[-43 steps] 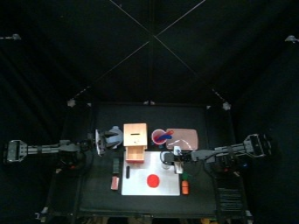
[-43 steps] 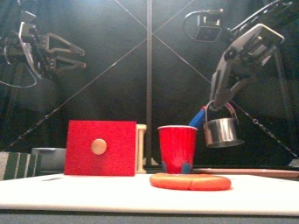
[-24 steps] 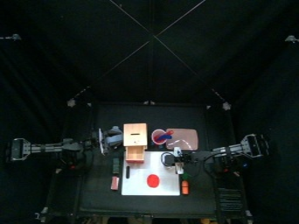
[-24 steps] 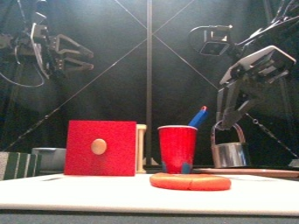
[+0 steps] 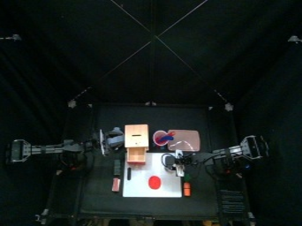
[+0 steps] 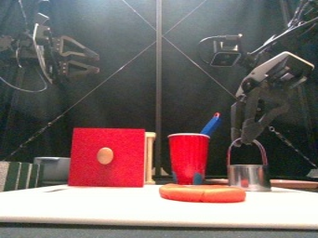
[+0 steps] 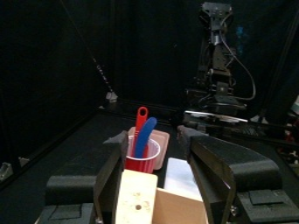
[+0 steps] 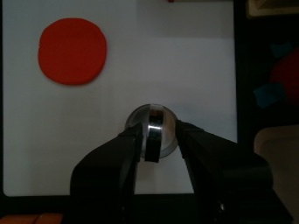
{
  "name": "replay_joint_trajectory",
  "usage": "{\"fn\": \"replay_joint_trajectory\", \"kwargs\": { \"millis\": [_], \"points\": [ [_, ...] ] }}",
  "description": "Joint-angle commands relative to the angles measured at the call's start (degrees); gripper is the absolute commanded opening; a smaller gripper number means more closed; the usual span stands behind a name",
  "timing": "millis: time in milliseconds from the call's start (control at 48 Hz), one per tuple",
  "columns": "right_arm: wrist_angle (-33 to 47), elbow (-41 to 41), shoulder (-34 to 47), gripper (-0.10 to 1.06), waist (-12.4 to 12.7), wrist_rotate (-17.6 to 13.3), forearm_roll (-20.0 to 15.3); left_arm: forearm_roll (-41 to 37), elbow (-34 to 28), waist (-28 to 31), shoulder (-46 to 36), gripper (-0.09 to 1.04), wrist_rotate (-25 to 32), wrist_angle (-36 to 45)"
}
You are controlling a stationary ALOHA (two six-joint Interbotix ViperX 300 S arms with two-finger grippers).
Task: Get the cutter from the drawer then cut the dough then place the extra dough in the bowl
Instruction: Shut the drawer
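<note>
The metal cutter stands upright with its lower rim at the white cutting board, just right of the flat red dough disc. My right gripper is shut on the cutter's wire handle from above. In the right wrist view the cutter sits between the shut jaws, and the dough lies apart from it on the board. My left gripper hangs open, high at the left, above the wooden box with its red drawer front.
A red cup holding a blue and a red knife stands behind the dough, right of the box. The blue-grey bowl shows low at the left. Small orange toy pieces lie at the board's edges.
My right gripper has come down with the cutter, from well above the table to the board right of the dough. The left arm has barely moved.
</note>
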State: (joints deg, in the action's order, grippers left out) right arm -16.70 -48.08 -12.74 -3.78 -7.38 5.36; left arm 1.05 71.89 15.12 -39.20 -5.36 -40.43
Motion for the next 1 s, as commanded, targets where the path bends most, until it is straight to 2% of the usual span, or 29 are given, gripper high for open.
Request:
{"fn": "replay_joint_trajectory", "kwargs": {
  "millis": [21, 146, 292, 458, 604, 729, 833, 938, 1000],
  "points": [
    [0.09, 2.37, -0.7, 0.77, -0.09, 0.09, 0.09, 4.83, -2.81, 0.97, 0.09, 0.85, 0.18, 1.67],
    [0.18, 6.24, -0.09, 0.77, -0.09, 0.18, 0.26, 8.61, -6.94, 4.83, 1.23, 0.85, 0.62, 11.16],
    [0.0, 12.22, 3.6, 0.77, -0.18, 0.44, 0.09, 3.52, -14.41, 10.46, 5.8, 0.85, 1.32, 26.46],
    [-0.18, 16.26, 8.44, 0.76, -0.97, 0.53, 0.0, -4.83, -21.18, 14.15, 10.55, 0.81, 1.14, 32.08],
    [0.26, 19.07, 13.18, 0.71, -1.93, 0.79, 0.35, -6.33, -26.63, 19.34, 17.14, 0.76, 1.23, 38.32],
    [0.35, 21.8, 16.35, 0.6, -2.72, 0.79, 0.18, -9.76, -31.55, 20.39, 23.03, 0.72, 1.49, 43.59],
    [0.26, 23.91, 18.19, 0.52, -3.69, 0.97, 0.35, -13.71, -36.39, 20.21, 27.77, 0.63, 1.67, 49.31],
    [0.35, 25.75, 19.86, 0.48, -4.48, 0.79, 0.26, -15.82, -40.87, 20.21, 32.08, 0.54, 2.2, 56.25],
    [0.44, 26.72, 20.92, 0.48, -4.75, 0.7, 0.09, -15.64, -44.12, 20.21, 35.33, 0.51, 4.48, 61.08]
  ]
}}
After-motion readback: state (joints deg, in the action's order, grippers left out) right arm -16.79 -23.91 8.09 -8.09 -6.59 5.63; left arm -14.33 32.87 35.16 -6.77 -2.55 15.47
